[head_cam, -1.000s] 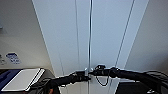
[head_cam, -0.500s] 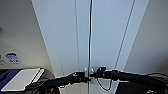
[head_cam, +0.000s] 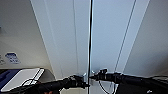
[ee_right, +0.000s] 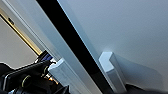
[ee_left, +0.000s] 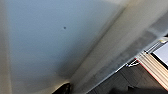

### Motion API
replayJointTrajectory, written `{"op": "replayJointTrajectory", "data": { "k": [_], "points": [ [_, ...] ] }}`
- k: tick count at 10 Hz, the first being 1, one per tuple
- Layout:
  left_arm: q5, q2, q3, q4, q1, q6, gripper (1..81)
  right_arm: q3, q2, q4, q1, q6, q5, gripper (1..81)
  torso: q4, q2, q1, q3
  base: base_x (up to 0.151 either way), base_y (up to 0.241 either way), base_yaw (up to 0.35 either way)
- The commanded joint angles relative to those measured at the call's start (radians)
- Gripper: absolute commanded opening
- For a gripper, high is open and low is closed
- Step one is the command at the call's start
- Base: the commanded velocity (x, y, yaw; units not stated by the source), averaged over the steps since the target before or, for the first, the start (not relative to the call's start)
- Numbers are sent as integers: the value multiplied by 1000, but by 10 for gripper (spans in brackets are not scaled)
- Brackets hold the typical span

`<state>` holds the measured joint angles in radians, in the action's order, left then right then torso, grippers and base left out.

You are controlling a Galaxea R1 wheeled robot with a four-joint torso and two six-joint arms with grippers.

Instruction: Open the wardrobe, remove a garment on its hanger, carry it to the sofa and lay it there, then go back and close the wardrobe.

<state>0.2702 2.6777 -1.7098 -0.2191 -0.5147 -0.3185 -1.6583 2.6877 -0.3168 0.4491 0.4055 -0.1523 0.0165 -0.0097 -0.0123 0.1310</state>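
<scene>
The white wardrobe [head_cam: 62, 37] stands close in front of me, with a thin dark gap [head_cam: 90, 37] between its two tall doors. My left gripper [head_cam: 83, 82] is low at the left door's handle [head_cam: 83, 74]. My right gripper [head_cam: 94, 76] is level with it at the right door's edge. In the right wrist view both white handles show, one [ee_right: 111, 66] on each side of the dark gap [ee_right: 70, 42], the other [ee_right: 61, 72] next to my dark left arm [ee_right: 25, 78]. The left wrist view looks along the plain white door [ee_left: 50, 37]. The garment, hanger and sofa are hidden.
A grey surface at the left carries a flat white item [head_cam: 23, 78] and something blue [head_cam: 5, 77]. Plain light walls flank the wardrobe on the left [head_cam: 17, 30] and right [head_cam: 155, 45]. Both arms [head_cam: 135, 80] cross low in front of the doors.
The line between the doors was already dark and has widened a little. Both grippers have stayed at the handles.
</scene>
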Motion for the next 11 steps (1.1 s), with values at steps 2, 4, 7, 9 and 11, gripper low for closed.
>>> {"op": "replayJointTrajectory", "data": {
  "k": [2, 4, 7, 9, 11],
  "points": [
    [-94, -180, 369, -20, -12, 1, 811, 274, -73, 32, -54, 24, -50, 811, 0, 0, 0, 0, 0, 0, 0],
    [-98, -246, 427, -35, -45, 1, 811, 362, -156, -1, -31, 24, -53, 811, 0, 0, 0, 0, 0, 0, 0],
    [-98, -341, 515, -48, -83, 1, 811, 502, -280, -41, 30, 22, -47, 811, 0, 0, 0, 0, 0, 0, 0],
    [-98, -413, 583, -49, -101, 1, 811, 581, -366, -86, 87, 21, -1, 811, 0, 0, 0, 0, 0, 0, 0],
    [-101, -502, 654, -49, -123, 3, 811, 661, -461, -122, 142, 21, 17, 811, 0, 0, 0, 0, 0, 0, 0]
  ]
}}
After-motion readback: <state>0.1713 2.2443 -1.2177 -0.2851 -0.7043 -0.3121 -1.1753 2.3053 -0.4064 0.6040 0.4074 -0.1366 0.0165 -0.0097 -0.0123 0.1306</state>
